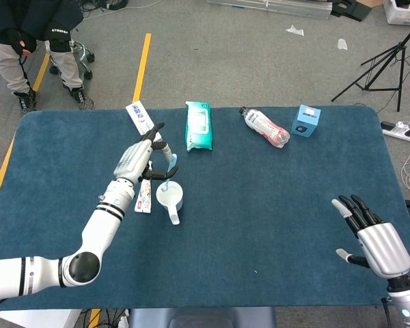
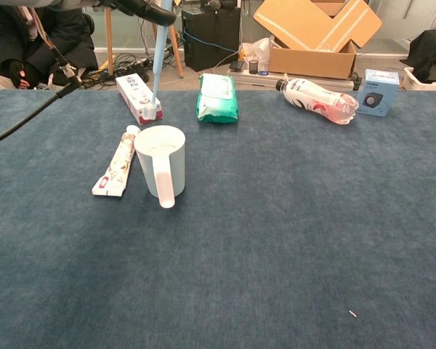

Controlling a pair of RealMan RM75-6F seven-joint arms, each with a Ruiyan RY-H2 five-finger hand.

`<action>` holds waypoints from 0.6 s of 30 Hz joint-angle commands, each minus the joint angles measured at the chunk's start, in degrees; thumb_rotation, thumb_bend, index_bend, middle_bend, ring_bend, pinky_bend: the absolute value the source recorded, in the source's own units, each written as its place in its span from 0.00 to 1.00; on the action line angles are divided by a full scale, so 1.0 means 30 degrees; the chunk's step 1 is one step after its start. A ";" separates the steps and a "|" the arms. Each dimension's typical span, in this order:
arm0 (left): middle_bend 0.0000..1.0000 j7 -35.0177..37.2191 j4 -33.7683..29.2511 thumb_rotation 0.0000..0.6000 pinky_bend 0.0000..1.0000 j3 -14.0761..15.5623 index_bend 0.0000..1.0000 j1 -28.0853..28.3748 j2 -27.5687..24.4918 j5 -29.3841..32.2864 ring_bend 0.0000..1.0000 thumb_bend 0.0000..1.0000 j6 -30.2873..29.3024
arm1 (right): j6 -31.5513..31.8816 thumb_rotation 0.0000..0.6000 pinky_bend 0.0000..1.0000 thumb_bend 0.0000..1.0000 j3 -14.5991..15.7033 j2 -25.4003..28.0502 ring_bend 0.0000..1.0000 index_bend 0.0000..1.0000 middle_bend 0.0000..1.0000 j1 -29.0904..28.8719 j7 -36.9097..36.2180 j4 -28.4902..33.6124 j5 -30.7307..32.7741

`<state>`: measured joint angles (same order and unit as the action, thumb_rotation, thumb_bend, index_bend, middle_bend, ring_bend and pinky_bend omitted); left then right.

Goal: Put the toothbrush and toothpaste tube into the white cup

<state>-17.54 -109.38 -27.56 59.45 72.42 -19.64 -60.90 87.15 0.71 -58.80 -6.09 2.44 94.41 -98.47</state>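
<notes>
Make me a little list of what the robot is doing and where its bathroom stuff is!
left hand: holds the toothbrush upright, head down, just above the white cup
right hand: holds nothing, fingers apart, near table corner
toothpaste tube: lying flat beside the cup, not in yet
white cup: upright, handle toward the camera
table: blue cloth

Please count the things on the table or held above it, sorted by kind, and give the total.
Toothbrush, held by the left hand: 1
Toothpaste tube: 1
White cup: 1
Boxes: 2, toothpaste box and blue box
Wipes pack: 1
Bottle: 1
Total: 7
</notes>
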 commanded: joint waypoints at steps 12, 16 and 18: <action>0.00 0.0273 0.1766 1.00 0.00 0.0906 0.58 0.0589 0.1810 0.0272 0.00 0.31 0.0242 | 0.0227 1.00 0.42 0.00 0.0014 0.0176 0.06 0.04 0.11 0.0086 -0.0430 -0.0068 -0.0065; 0.00 0.0341 0.2285 1.00 0.00 0.1110 0.58 0.0634 0.2187 0.0368 0.00 0.31 0.0477 | 0.0250 1.00 0.42 0.00 0.0013 0.0221 0.06 0.04 0.11 0.0095 -0.0534 -0.0081 -0.0063; 0.00 0.0414 0.2495 1.00 0.00 0.1196 0.58 0.0625 0.2363 0.0404 0.00 0.31 0.0596 | 0.0254 1.00 0.42 0.00 0.0014 0.0240 0.06 0.04 0.11 0.0104 -0.0570 -0.0082 -0.0049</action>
<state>-16.43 -102.13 -24.13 61.32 79.28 -18.52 -59.31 87.91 0.75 -58.08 -5.78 0.74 94.17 -98.62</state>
